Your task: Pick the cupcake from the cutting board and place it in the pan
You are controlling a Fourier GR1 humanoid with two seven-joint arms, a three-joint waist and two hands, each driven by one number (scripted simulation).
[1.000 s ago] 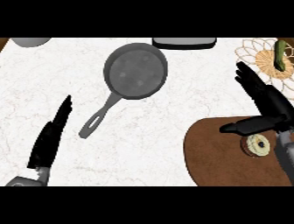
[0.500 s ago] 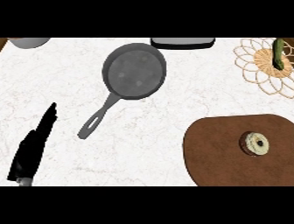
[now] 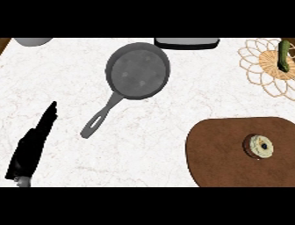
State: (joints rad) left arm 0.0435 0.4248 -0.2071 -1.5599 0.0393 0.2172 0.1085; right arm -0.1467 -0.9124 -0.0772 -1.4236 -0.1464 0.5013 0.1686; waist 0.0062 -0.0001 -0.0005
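In the head view, on the white marbled counter (image 3: 176, 114), the small round pale cupcake (image 3: 261, 146) was seen lying on the brown oval wooden cutting board (image 3: 224, 154), well apart from the grey long-handled metal pan (image 3: 138, 71). The black left hand (image 3: 32, 143) was shown with fingers straight, nothing held.

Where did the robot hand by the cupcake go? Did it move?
Yes. It was over the cutting board beside the cupcake a second ago; now it is out of view. The left robot hand shows at lower left.
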